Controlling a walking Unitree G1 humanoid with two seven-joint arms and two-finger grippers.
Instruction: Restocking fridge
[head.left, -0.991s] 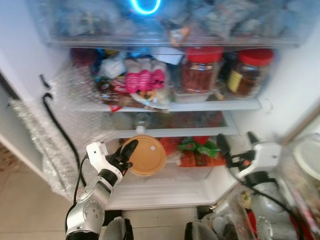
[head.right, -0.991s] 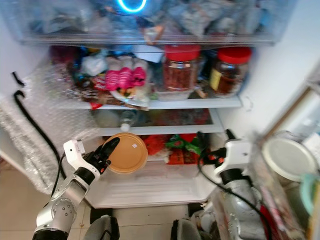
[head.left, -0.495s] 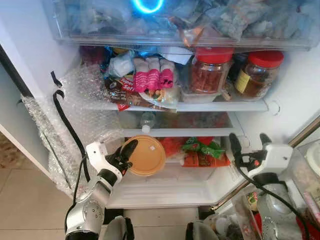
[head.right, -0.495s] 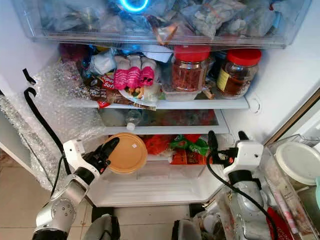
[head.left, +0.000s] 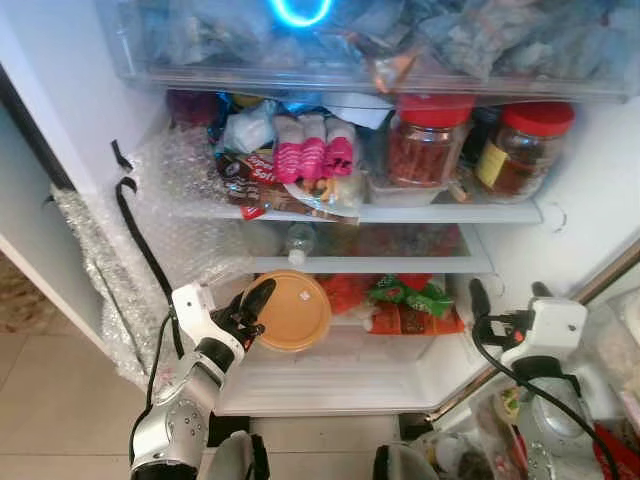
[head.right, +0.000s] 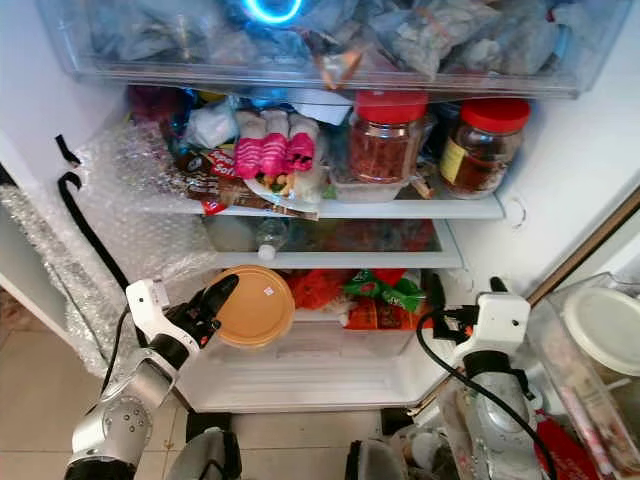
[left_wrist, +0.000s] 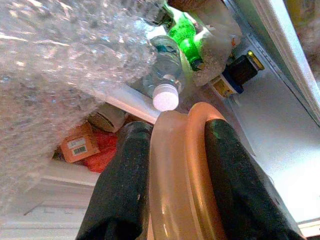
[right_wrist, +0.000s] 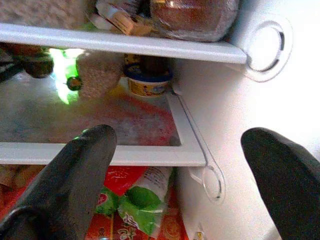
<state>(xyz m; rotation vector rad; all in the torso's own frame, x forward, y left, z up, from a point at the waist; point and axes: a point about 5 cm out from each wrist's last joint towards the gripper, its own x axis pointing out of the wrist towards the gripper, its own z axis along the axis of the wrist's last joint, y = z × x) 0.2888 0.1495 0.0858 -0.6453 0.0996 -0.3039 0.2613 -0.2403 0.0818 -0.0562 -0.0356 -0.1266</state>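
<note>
Since a second ago the view has swung a little; the camera moved, not the goods. The right gripper (head.right: 462, 318) has been drawn down and back from the shelves, fingers spread wide with nothing between them. The left gripper (head.left: 252, 310) is still clamped on the round tub (head.left: 290, 311), held on edge at the mouth of the lowest compartment, just in front of the red and green packets (head.left: 405, 305). Judged: placement is not yet done; the tub remains to be set inside.

Tub: smooth tan plastic, flat lid, slightly translucent rim. Bubble wrap (head.left: 170, 230) is draped over the left shelf ends. Two glass jars (head.left: 430, 140) with red lids stand above.
</note>
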